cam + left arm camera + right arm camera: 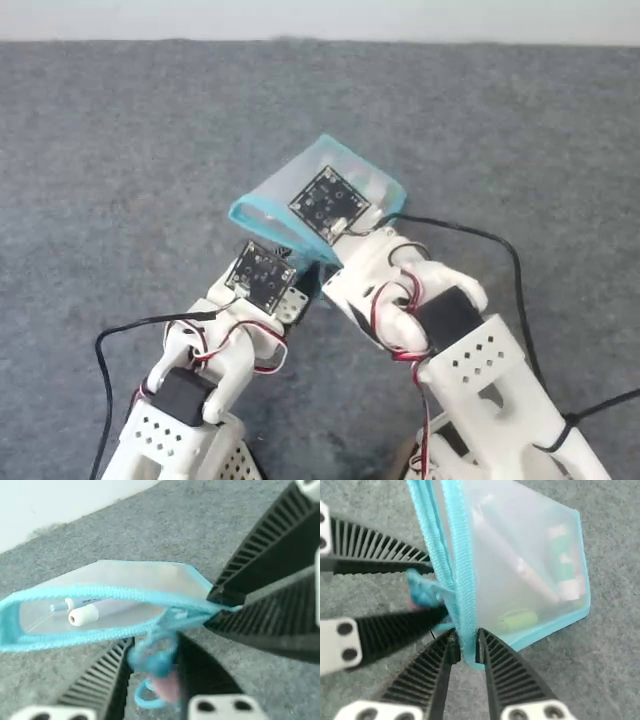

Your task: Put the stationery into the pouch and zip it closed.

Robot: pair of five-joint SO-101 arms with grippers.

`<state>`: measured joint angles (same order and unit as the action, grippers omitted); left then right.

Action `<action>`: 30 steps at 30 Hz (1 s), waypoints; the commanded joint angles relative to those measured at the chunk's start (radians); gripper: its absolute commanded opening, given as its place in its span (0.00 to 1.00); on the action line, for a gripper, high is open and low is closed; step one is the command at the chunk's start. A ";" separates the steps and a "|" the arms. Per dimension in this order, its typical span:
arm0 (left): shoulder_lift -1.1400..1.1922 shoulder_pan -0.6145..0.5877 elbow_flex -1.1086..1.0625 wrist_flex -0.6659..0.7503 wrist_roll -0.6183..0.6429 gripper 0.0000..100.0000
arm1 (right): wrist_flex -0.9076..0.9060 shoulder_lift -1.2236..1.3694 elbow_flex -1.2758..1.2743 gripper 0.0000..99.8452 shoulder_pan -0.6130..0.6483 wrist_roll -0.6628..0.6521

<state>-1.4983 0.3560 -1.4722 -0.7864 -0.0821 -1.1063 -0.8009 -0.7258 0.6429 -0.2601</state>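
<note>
The translucent pouch point(268, 203) with teal trim lies at the table's middle, its zipper mouth point(75, 630) partly open. Inside I see a white-capped pen point(82, 614), and through the wall a green item point(520, 621). My left gripper point(155, 655) is closing on the blue and pink zipper pull point(159, 666); from the right wrist it appears with the pull point(422, 592) between its fingers. My right gripper point(465, 647) is shut on the pouch's zipper edge point(465, 605) at one end, where it pinches the teal corner point(220, 600).
Grey carpet-like cloth point(120, 160) covers the table, with open room left, right and behind the pouch. Both arms point(230, 330) point(440, 320) crowd the near side, with black cables trailing beside them. A pale wall edge point(320, 20) runs along the back.
</note>
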 commanded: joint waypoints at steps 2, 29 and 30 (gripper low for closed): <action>0.009 -0.002 0.015 0.028 -0.014 0.01 | 0.044 -0.036 -0.037 0.01 -0.001 -0.052; 0.011 -0.233 0.073 -0.014 -0.074 0.01 | 0.096 -0.044 -0.138 0.04 0.068 -0.072; 0.011 -0.233 0.074 -0.014 -0.074 0.01 | 0.117 -0.044 -0.152 0.07 0.102 -0.072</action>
<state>-1.4983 0.1059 -1.4691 -0.8032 -0.1481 -1.0372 -0.8071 -0.8700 0.6506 -0.3230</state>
